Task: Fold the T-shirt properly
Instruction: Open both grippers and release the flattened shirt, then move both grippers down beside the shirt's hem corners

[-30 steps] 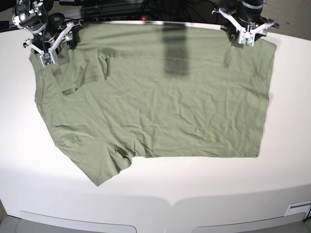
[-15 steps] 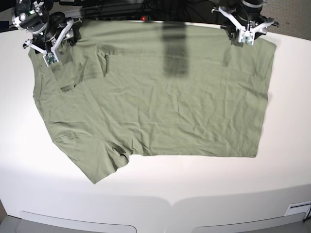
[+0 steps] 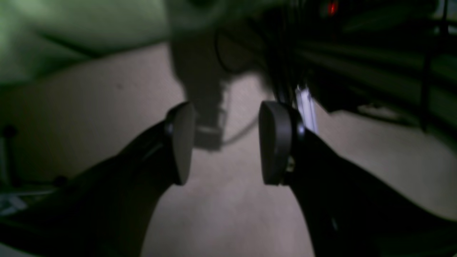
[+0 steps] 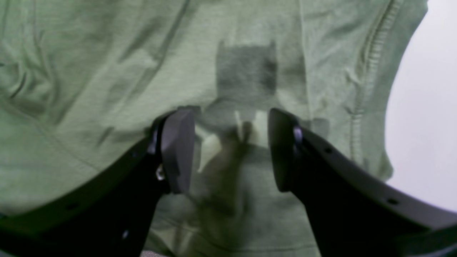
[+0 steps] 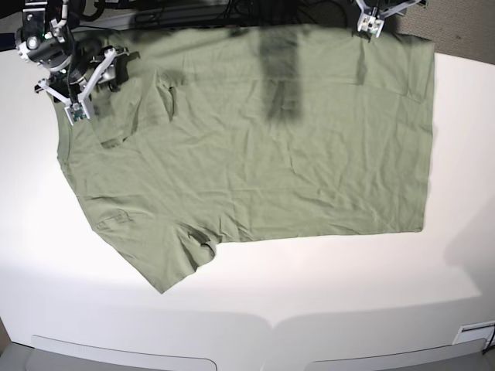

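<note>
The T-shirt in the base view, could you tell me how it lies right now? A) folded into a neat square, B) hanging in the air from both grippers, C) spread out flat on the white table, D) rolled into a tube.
C: the T-shirt lies spread open across the white table, wrinkled, one sleeve pointing toward the near edge.

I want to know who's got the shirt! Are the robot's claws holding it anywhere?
No. The right gripper and left gripper are open; the T-shirt lies unheld.

Each tool [image 4: 230, 151] has black arms with flat grey pads [image 4: 176, 150]; white brackets outside.
</note>
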`<state>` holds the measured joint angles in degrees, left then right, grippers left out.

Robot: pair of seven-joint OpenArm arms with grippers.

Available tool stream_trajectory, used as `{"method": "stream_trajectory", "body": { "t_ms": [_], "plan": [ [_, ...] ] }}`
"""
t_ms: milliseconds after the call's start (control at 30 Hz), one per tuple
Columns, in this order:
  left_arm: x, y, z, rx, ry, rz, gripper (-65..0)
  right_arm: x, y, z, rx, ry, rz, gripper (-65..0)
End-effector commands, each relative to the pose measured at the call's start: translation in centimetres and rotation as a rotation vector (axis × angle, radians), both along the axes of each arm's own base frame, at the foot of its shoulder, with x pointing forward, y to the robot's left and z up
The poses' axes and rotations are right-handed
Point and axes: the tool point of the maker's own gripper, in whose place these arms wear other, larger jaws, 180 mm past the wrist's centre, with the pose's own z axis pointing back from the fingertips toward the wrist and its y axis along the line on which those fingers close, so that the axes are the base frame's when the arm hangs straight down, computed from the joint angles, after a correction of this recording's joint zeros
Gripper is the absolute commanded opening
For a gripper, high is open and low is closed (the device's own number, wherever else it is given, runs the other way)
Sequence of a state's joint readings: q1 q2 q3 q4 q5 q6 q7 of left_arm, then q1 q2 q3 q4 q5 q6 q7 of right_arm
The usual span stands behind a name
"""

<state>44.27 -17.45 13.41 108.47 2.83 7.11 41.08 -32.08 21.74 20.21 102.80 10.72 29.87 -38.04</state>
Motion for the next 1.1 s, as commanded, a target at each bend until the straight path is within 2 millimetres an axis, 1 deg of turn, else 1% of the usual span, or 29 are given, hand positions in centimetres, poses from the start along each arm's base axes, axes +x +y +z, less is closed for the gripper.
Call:
{"method": "stream_trajectory", "body": {
  "t_ms": [0, 167, 267, 400, 633, 767, 933, 1000, 1067],
  "plan": [
    [1.3, 0.3, 0.9, 0.016, -0.061, -0.011, -35.9, 0.7, -0.3, 0.9, -0.010, -0.033, 0.009, -32.1],
    [2.2, 0.3, 1.3, 0.024, -0.089, -0.019, -35.8, 1.0, -0.1, 1.3, -0.012, -0.046, 0.016, -32.1],
    [3.0, 0.5, 2.0, 0.046, -0.122, -0.037, -35.8, 1.4, 0.2, 1.8, -0.013, -0.063, 0.025, -32.1],
    [4.6, 0.7, 4.0, 0.089, -0.190, -0.056, -35.8, 2.0, 0.6, 2.8, -0.017, -0.095, 0.042, -32.1],
    [7.3, 1.1, 8.2, 0.167, -0.309, -0.086, -35.8, 3.5, 1.8, 5.1, -0.018, -0.169, 0.079, -32.1],
    [8.3, 1.6, 9.0, 0.219, -0.352, -0.105, -35.8, 5.3, 2.5, 6.4, 0.020, -0.230, 0.079, -32.1],
    [9.6, 1.9, 9.6, 0.242, -0.386, -0.105, -35.8, 7.3, 2.6, 7.7, 0.025, -0.292, 0.080, -32.1],
    [10.9, 1.9, 10.2, 0.244, -0.426, -0.105, -35.9, 8.1, 2.8, 8.4, 0.031, -0.329, 0.084, -32.1],
    [12.9, 1.8, 11.2, 0.246, -0.487, -0.102, -35.9, 9.0, 2.9, 9.1, 0.036, -0.369, 0.088, -32.1]
  ]
}}
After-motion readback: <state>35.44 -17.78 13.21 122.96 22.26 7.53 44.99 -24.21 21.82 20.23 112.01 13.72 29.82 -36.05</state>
